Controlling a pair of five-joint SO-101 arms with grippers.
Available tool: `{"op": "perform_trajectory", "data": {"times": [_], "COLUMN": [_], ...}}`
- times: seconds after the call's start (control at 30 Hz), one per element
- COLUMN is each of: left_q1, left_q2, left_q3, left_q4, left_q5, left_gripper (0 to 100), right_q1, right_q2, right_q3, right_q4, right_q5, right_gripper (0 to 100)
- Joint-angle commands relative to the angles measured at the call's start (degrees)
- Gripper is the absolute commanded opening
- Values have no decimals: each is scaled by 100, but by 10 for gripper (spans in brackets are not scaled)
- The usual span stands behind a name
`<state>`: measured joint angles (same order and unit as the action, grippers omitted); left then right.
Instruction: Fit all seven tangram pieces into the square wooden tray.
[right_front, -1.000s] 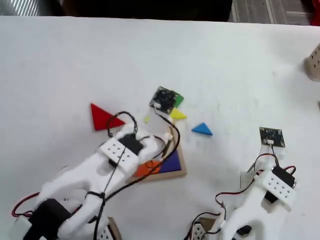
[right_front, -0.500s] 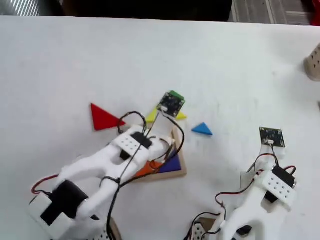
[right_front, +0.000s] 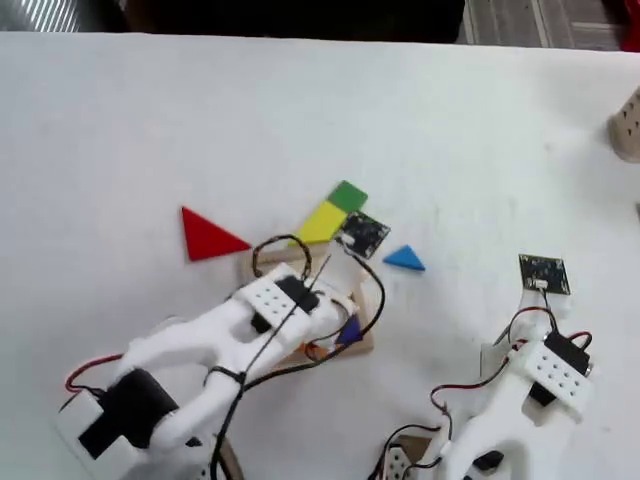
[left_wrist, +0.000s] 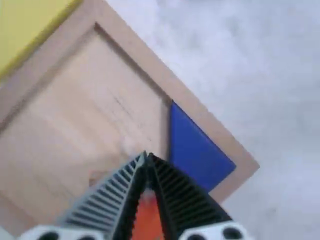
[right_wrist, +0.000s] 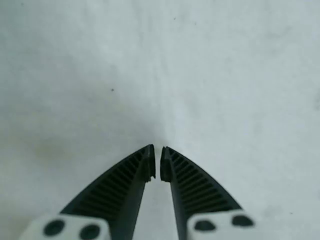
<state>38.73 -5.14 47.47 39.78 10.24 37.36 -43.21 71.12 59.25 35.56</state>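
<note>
The left fingers (left_wrist: 148, 158), closed on nothing, had swung over the tray (left_wrist: 200, 115), while the red triangle (right_front: 208, 236) still waited on the desk (right_front: 450, 130).

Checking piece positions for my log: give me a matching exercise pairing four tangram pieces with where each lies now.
Pieces: 1 red triangle; 2 light blue triangle; 3 dark blue piece; 4 yellow piece.
Places: A in a corner of the tray; B beside the green square; C on the table left of the tray, high view; D on the table right of it.
Pairs: 1-C, 2-D, 3-A, 4-B.
</note>
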Motion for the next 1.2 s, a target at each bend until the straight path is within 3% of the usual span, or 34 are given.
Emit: {"op": "perform_trajectory", "data": {"times": [0.0,0.37,0.57,0.87,1.17], "left_q1": [-66,-1174,-1710,-796,-760], "left_q2": [-268,-277,-277,-277,-277], "left_q3": [-440,-747,-571,70,35], "left_q4": [-88,-70,527,563,527], "left_q5": [-18,-26,-62,-44,-26], "left_gripper": [20,20,20,20,20], "right_q1": [-75,-75,-75,-75,-75], "right_q2": [-127,-127,-127,-136,-136], "right_q3": [-18,-18,-18,-18,-18], "right_q4": [-66,-66,-66,-66,-66], "right_q5": [53,53,53,53,53], "right_gripper": [29,29,29,29,29]}}
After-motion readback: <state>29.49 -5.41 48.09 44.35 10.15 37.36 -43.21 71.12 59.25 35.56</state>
